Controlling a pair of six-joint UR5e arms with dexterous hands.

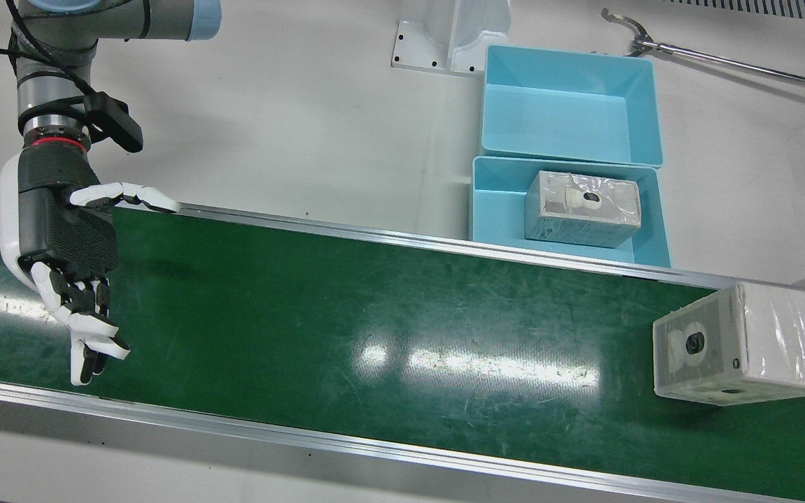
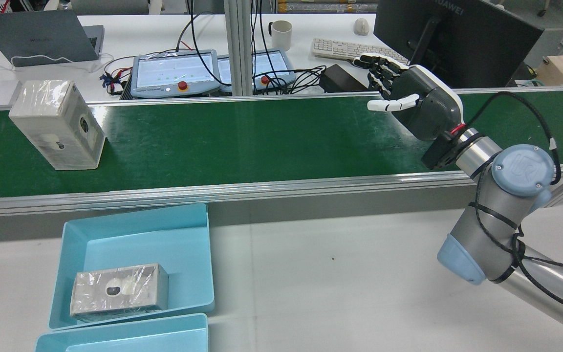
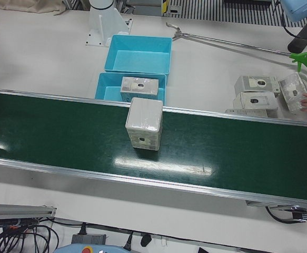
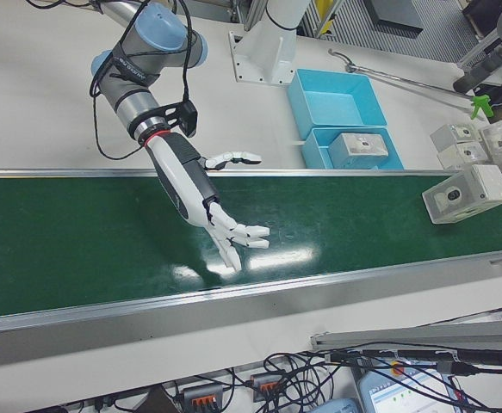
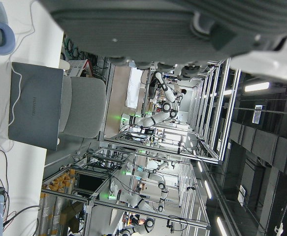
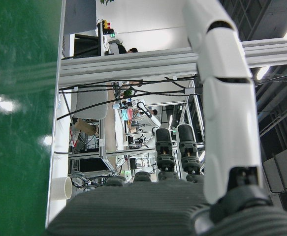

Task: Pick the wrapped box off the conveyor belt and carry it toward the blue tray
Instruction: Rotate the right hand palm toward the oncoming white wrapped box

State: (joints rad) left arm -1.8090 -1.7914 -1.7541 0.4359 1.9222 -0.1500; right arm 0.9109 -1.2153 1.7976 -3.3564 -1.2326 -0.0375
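My right robot hand [image 1: 67,269] hovers spread wide over the green conveyor belt [image 1: 374,335], holding nothing. The white plastic-wrapped box [image 1: 745,344] sits far along it, near the light-blue plastic tray [image 1: 493,209].

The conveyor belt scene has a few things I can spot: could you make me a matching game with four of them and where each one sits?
Things:
1. wrapped box
2. second wrapped box
3. right hand
4. far blue tray

Places or states:
A. lying in the near blue tray
B. open, above the belt
C. standing on the green conveyor belt
D. holding nothing

Pairs: 1-C, 2-A, 3-B, 4-D
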